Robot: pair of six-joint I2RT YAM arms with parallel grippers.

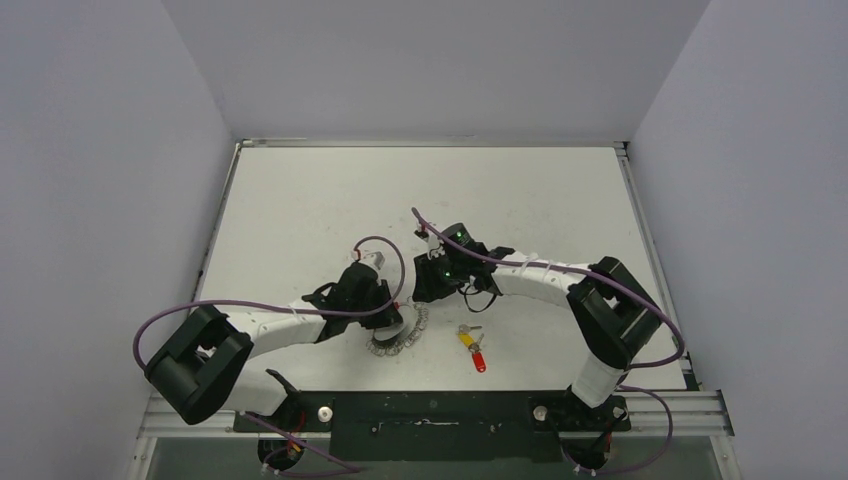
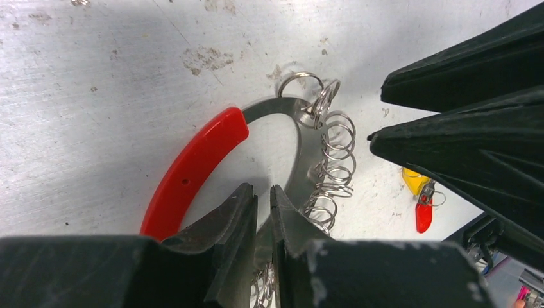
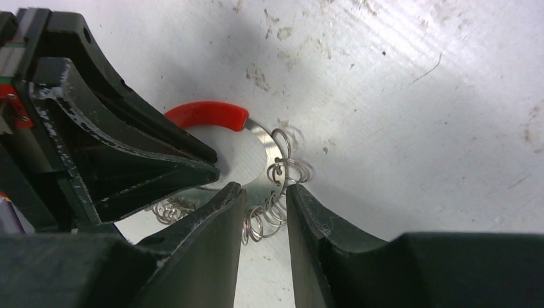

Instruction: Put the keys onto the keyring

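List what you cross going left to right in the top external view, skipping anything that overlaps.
left arm's elbow → keyring → keys → right arm's elbow

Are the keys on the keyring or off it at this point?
Off. The keys lie together on the table, apart from the keyring, on its right in the top view.

White arm links (image 1: 275, 328), black joint housings (image 1: 200, 360), purple cables (image 1: 170, 315), green LEDs (image 1: 459, 236); black scuffed jaws.
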